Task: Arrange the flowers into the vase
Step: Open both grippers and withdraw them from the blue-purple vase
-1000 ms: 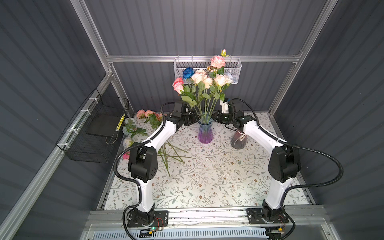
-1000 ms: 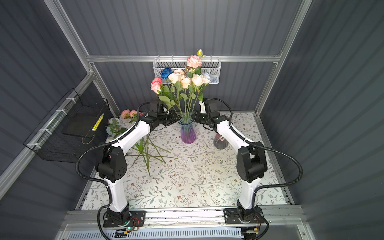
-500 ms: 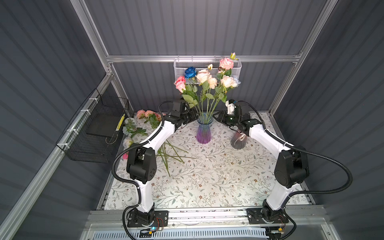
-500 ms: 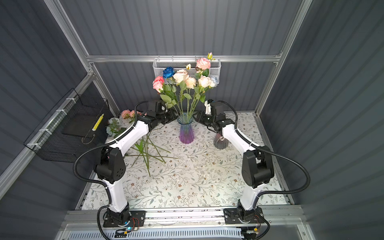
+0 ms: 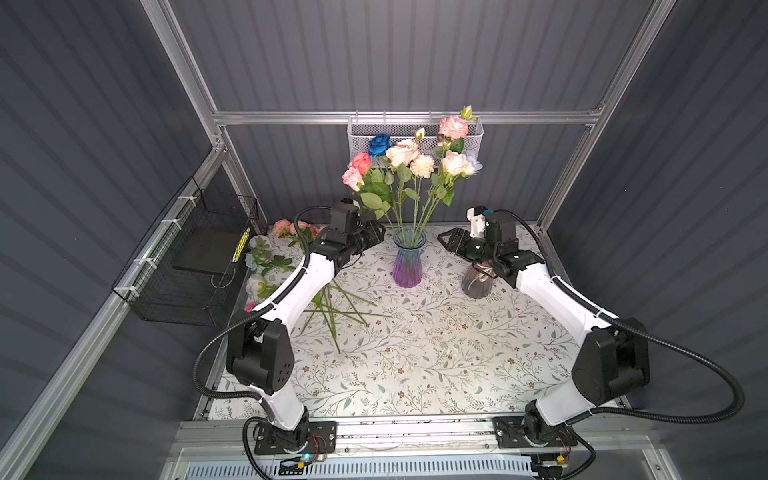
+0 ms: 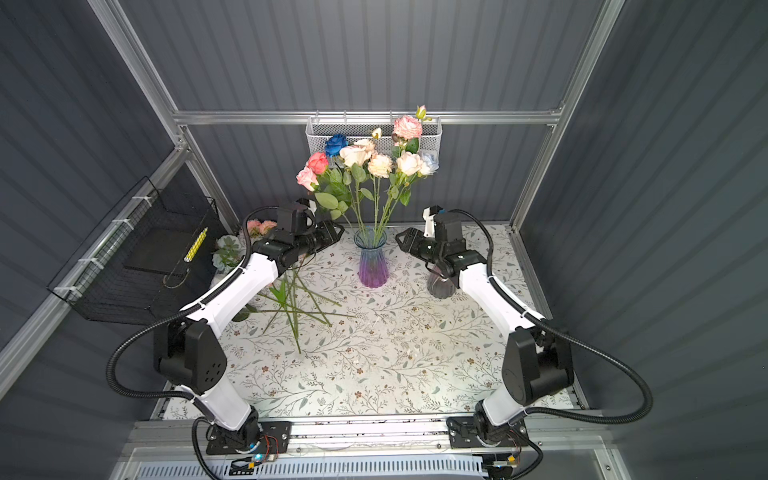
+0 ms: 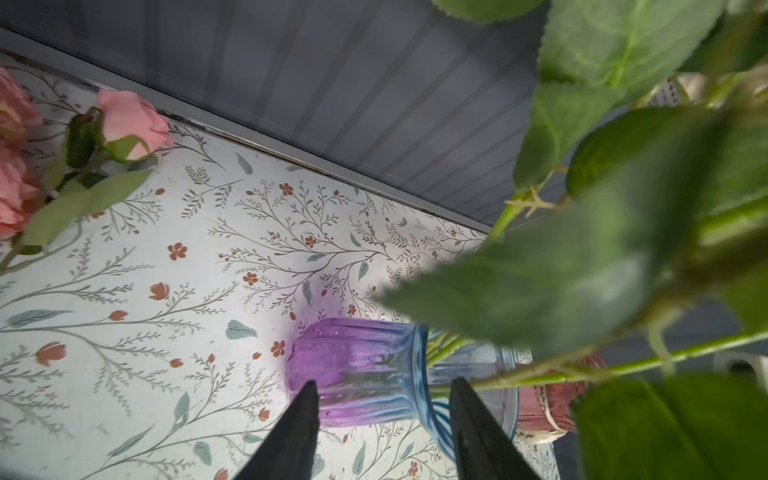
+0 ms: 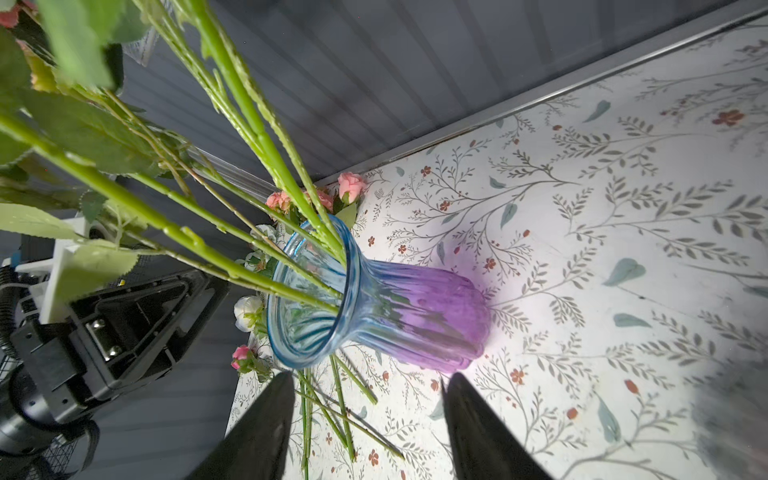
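Loose flowers [image 5: 266,262] half under left arm [image 5: 301,286]

left hand [image 7: 383,380] spread, right hand [image 8: 369,374] spread

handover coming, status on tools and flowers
Left tool open, right tool open, both empty. Bouquet standing in vase. Loose flowers on table, left arm over them.
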Tool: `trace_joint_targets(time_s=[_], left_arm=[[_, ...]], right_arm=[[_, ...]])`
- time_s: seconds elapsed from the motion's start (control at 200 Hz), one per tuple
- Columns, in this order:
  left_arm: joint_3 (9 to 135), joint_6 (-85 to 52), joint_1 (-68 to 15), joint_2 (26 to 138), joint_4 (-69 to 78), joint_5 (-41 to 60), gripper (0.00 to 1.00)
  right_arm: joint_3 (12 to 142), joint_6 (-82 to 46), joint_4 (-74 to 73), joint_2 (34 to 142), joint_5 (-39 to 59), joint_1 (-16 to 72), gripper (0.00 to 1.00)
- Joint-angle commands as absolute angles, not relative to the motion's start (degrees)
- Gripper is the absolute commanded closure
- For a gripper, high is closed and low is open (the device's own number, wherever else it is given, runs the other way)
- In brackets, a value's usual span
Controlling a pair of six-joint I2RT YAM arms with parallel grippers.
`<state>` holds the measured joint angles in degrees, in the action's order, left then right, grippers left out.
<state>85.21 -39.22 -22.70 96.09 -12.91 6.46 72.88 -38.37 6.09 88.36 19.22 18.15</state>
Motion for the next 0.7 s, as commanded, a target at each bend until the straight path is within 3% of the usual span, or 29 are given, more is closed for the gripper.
trace_joint_targets(time_s=[0.0,0.295,0.515,0.695], left_arm=[[81.59,-38.83,-22.06,91.45,-13.06,4.58,0.44],[66.33,-40.8,-21.93,73.27,-11.45,6.53,0.29],[58.42,-41.18,-21.97,59.07,-12.74,10.2,0.01],[54.21,-40.88,-21.97,51.11,-15.42,12.6,0.0]], right_arm=[[70.68,-37.66,7.72,83.37,18.6,17.93,0.38],[63.04,-36.75,14.13,67.31,16.93,17.86,0.33],[60.03,-34.27,21.69,58.32,10.2,17.43,0.28],[60.37,-33.2,28.31,57.45,0.94,13.49,0.22]])
